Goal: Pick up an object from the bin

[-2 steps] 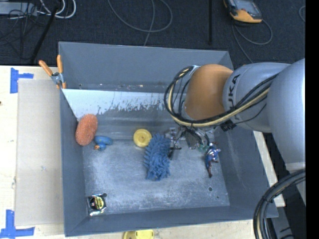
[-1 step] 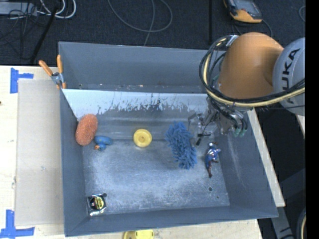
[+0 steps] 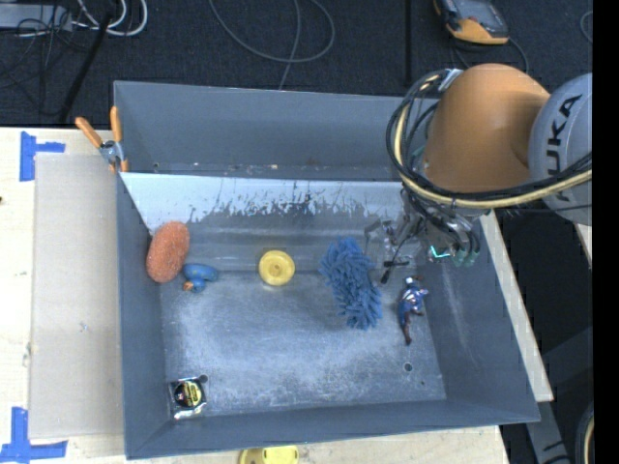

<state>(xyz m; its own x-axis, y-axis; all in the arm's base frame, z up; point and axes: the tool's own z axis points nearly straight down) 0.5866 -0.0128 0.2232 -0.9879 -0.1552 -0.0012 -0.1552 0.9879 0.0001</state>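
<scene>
camera view, end effector (image 3: 393, 256) beside blue duster (image 3: 350, 283), "uka" on arm (image 3: 569, 131)

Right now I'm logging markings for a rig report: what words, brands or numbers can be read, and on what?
"UKA": on the robot arm, on its grey casing, written sideways; any earlier letter is hidden.
Tape measure, lower left: its face label is too small to read.
Nothing else carries readable text.

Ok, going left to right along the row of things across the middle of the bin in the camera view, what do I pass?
orange-brown oval sponge → small blue toy → yellow round disc → blue shaggy duster head → small blue and red figure
</scene>
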